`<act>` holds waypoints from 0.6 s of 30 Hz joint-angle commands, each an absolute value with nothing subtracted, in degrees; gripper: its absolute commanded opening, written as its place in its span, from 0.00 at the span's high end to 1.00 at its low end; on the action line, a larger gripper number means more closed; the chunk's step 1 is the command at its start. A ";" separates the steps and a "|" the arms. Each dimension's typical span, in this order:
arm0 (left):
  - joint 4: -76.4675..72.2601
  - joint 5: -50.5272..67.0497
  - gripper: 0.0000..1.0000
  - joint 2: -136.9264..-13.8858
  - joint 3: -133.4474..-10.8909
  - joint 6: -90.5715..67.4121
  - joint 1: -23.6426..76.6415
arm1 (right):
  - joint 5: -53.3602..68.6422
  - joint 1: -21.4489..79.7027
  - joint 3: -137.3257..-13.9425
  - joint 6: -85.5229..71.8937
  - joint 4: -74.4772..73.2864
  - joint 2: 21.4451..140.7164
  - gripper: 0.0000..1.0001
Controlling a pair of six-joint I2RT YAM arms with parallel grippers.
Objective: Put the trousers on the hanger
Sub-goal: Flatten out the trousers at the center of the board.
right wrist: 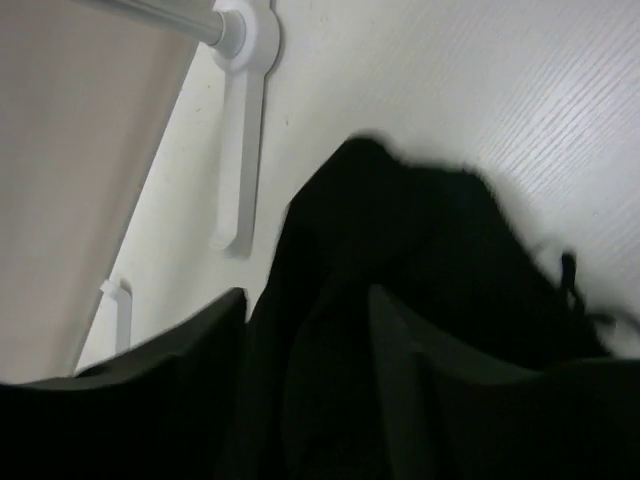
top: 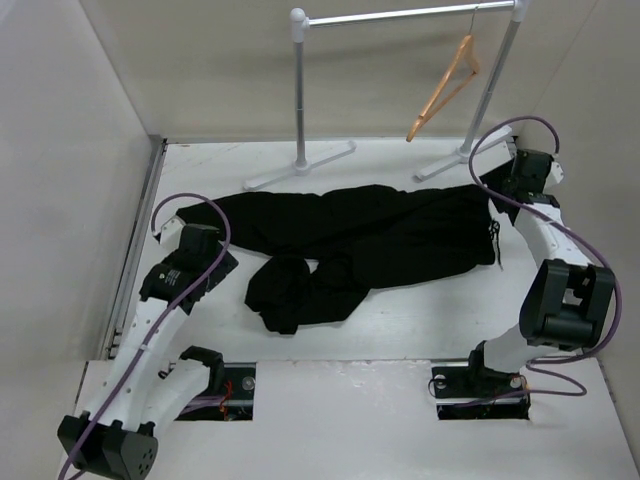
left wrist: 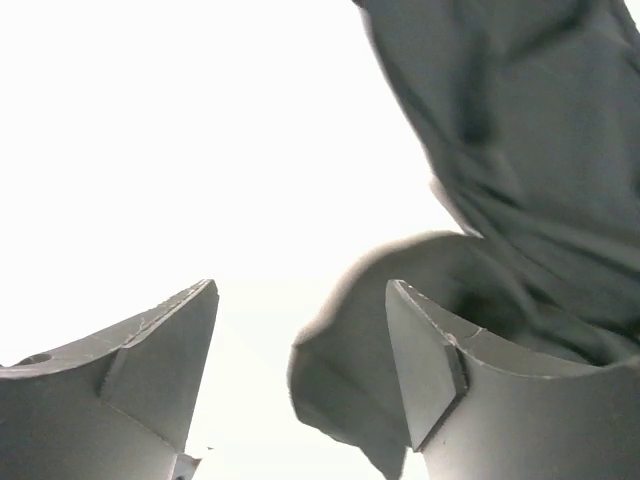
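Note:
The black trousers (top: 400,235) lie spread across the middle of the white table, one leg bunched into a heap at the front left. The tan wooden hanger (top: 448,85) hangs by its hook from the rail at the back right, with no cloth on it. My left gripper (top: 222,258) sits at the trousers' left end. In the left wrist view it (left wrist: 300,290) is open, and a fold of the trousers (left wrist: 350,390) lies between its fingers, beside the right one. My right gripper (top: 498,190) is at the trousers' right end; in its own view it (right wrist: 305,300) is open over the trousers (right wrist: 420,240).
The metal rail (top: 400,15) stands on silver posts at the back, its feet (top: 300,170) close behind the trousers. Two feet show in the right wrist view. Walls enclose the table at the left, back and right.

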State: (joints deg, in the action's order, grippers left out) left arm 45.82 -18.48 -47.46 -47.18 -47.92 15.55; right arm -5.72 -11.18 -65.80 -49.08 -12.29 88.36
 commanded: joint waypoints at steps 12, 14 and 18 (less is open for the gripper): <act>36.14 -10.30 0.26 -57.38 -47.73 -47.37 37.91 | -2.02 9.69 -44.49 -47.38 -16.69 61.36 0.76; 33.50 -7.05 0.26 -60.54 -47.46 -47.29 39.67 | -2.63 14.26 -42.29 -46.85 -17.83 58.90 0.66; 34.10 -8.25 0.49 -65.82 -47.11 -46.76 41.35 | -5.88 19.46 -38.42 -47.37 -19.69 55.90 0.41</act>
